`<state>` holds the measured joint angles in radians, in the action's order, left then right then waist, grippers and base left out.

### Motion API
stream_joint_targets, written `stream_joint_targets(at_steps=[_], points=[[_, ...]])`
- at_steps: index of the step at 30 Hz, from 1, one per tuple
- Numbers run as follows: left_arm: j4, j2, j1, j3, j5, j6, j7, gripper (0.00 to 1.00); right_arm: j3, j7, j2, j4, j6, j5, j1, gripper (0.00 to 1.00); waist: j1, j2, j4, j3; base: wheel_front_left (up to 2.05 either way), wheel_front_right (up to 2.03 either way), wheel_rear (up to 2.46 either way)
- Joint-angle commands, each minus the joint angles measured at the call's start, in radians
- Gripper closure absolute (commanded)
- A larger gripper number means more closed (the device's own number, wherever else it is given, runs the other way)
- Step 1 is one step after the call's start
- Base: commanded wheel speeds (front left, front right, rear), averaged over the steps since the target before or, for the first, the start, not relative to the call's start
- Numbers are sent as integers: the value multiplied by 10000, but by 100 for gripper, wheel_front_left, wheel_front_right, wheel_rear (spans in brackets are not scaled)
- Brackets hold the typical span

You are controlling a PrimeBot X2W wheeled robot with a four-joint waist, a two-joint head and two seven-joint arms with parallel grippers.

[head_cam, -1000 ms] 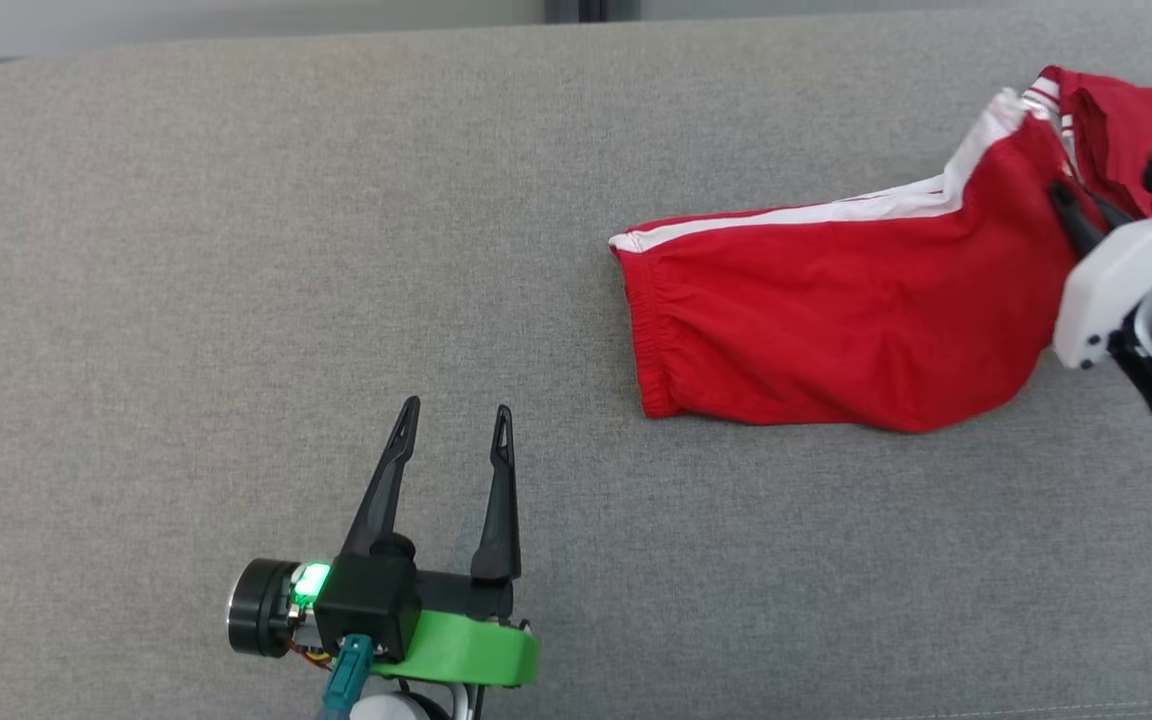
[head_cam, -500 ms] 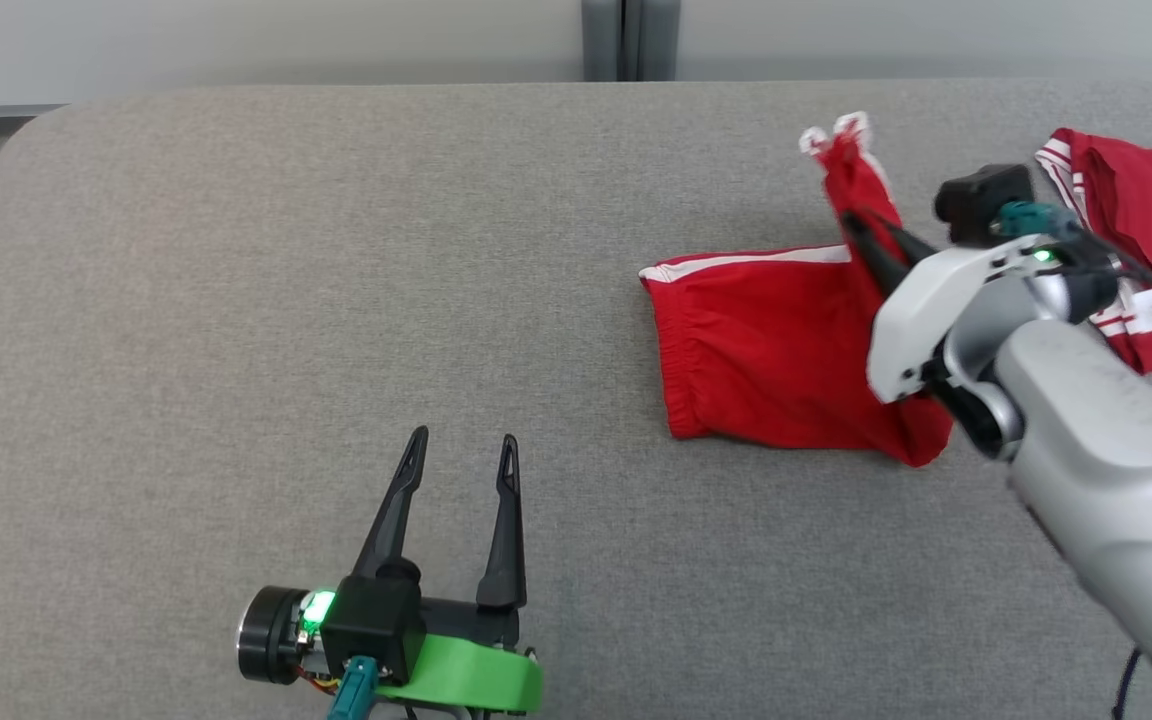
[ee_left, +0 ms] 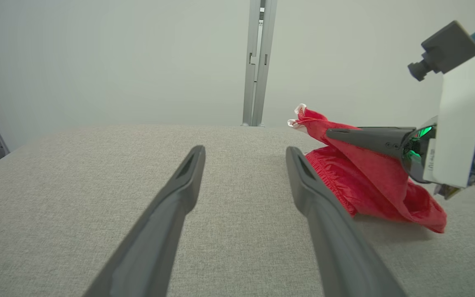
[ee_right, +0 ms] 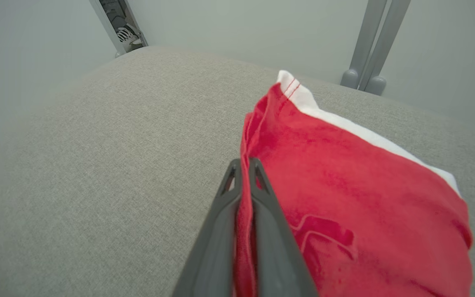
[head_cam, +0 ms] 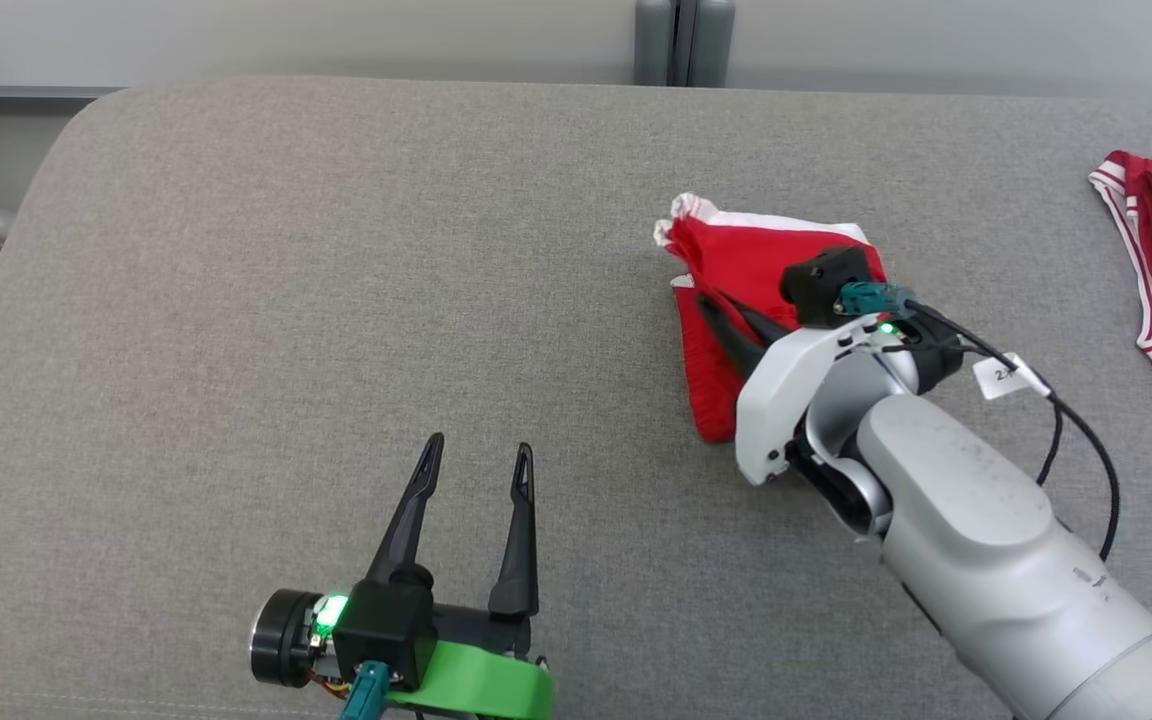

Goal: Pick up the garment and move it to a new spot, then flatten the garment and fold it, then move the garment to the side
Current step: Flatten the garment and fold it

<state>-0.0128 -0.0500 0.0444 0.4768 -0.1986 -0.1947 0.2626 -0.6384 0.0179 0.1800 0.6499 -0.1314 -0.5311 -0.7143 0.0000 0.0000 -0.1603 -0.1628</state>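
Pinching the red garment [head_cam: 746, 255] in the right pincer [head_cam: 708, 302] above the counter [head_cam: 236, 300]; holding the left pincer [head_cam: 477, 447] spread, well apart.

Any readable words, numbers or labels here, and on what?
"2": on the white tag on the cable; the rest is unreadable.
Sticker on the right gripper: too small to read.
Red logo on the garment: no legible letters.

1. Head view: high, looking down on the grey surface [head_cam: 236, 300].
2. Left wrist view: low, level, facing the wall [ee_left: 97, 62] past the left end effector [ee_left: 245, 150].
3. Right wrist view: very near the red garment [ee_right: 344, 185], seen in all three.
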Motion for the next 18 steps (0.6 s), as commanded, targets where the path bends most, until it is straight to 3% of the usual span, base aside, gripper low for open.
stream_joint_targets(at_steps=[1, 2, 7, 18], points=[[-2, -18, -14, -15, -74, -58, 27, 0, 14, 27, -118, -32, 17, 49, 221, 53, 0, 0, -8, -34, 0, 0, 0], [6, -18, 7, -12, -89, -73, 27, 0, 53, -58, -202, -63, 17, 6, 230, 0, 0, 0, -6, -51, 0, 0, 0], [29, -18, 73, -61, -117, -98, 27, 0, 301, -649, -396, -753, 17, -745, 297, 0, 0, 0, 106, -114, 0, 0, 0], [84, -19, -61, -229, -8, -105, 27, 0, 1617, -1308, 1551, -1810, 15, -2127, 1148, 0, 0, 0, 722, 78, 0, 0, 0]])
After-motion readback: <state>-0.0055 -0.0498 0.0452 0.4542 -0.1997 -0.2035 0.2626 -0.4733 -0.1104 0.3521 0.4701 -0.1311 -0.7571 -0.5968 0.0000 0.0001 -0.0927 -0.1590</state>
